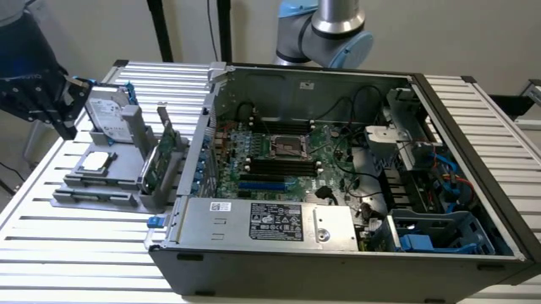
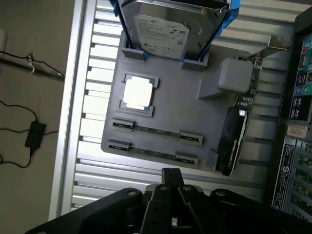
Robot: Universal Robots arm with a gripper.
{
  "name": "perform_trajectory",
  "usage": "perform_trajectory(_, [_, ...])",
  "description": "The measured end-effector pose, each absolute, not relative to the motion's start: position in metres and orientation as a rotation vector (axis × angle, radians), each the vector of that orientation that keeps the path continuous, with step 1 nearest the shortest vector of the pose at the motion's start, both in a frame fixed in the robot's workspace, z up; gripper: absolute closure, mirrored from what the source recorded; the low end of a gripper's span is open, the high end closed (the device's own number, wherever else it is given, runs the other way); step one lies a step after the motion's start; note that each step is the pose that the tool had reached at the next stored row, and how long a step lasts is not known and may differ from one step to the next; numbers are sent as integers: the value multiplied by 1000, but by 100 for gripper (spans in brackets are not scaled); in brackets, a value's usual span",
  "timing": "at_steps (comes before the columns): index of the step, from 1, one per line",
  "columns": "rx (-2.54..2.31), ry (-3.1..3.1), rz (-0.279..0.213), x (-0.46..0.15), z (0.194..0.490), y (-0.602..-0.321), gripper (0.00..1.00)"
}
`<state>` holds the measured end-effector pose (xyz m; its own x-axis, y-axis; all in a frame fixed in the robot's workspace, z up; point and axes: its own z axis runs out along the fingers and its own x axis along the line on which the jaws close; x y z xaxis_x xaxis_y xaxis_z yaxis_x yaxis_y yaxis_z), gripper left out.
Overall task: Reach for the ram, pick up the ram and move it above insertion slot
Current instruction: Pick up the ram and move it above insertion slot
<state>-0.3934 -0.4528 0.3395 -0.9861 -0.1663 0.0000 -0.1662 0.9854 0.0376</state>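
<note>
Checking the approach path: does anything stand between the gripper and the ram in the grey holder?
Nothing visible does. The gripper hangs by the edge of the grey holder, and the nearest ram stick lies uncovered in it. The hard drive and expansion card stand off to the sides.

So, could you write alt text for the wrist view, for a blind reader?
The gripper hovers near a grey holder on a slatted table. The holder carries two ram sticks lying side by side, a square chip, a hard drive and a green card.
</note>
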Motion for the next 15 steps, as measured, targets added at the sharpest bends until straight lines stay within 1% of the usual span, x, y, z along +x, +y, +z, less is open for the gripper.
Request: perform_trajectory(15, [683,-3057,-58,-393,339,-453,89])
